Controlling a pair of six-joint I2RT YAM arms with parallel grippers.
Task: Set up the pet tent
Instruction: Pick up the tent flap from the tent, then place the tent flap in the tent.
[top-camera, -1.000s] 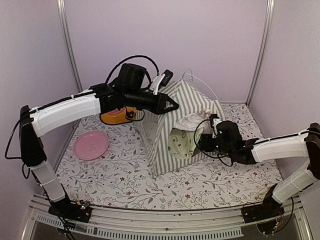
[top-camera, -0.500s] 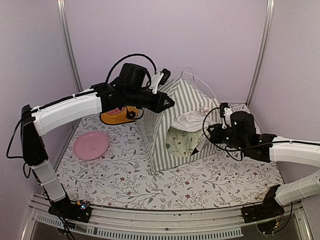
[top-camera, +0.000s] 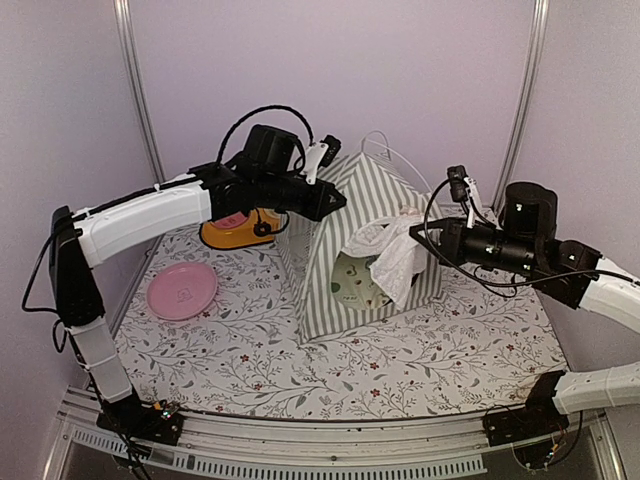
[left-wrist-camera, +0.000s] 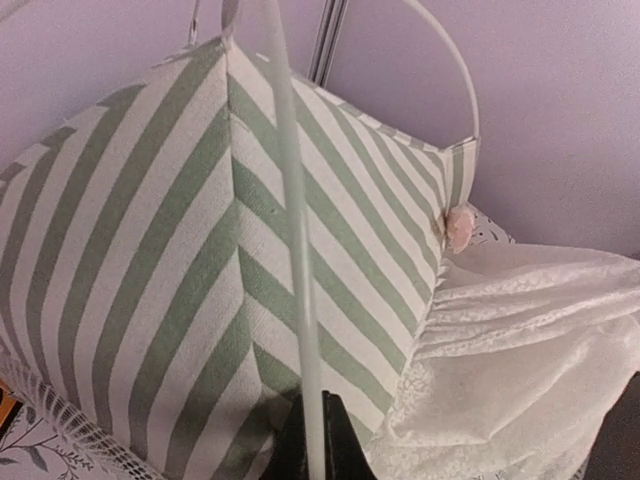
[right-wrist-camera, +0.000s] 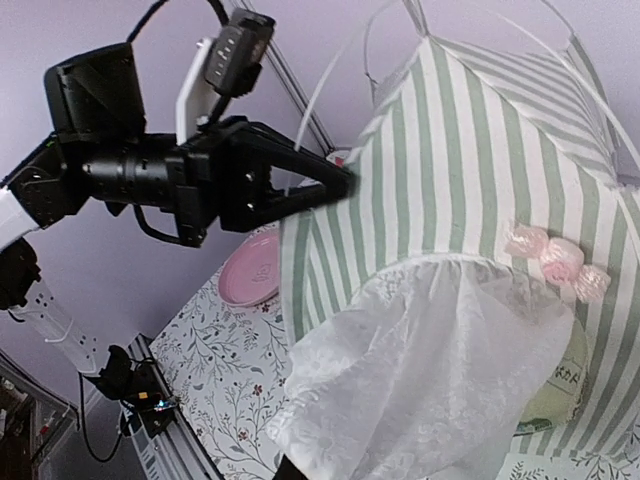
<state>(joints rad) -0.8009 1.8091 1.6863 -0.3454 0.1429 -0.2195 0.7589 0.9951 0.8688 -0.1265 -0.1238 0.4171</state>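
Observation:
The pet tent (top-camera: 335, 275), sage-green and white striped, stands upright in the middle of the table. My left gripper (top-camera: 340, 203) is at its upper left slope, shut on a thin white pole (left-wrist-camera: 300, 300) that runs up between its fingers (left-wrist-camera: 315, 405). My right gripper (top-camera: 418, 232) is raised at the tent's right front, shut on the white lace door curtain (top-camera: 395, 255). The curtain (right-wrist-camera: 420, 370) bunches over the right gripper's jaws and hides them in the right wrist view. Pink pom-poms (right-wrist-camera: 555, 260) sit above the door.
A pale yellow printed mat (top-camera: 352, 282) shows inside the tent door. An orange pet bowl (top-camera: 235, 232) stands behind the left arm and a pink plate (top-camera: 182, 290) lies at the left. The floral tablecloth (top-camera: 250, 360) covers the table, with walls close round.
The right gripper shut and rose, pulling the lace curtain out and up. The left gripper stayed on the pole.

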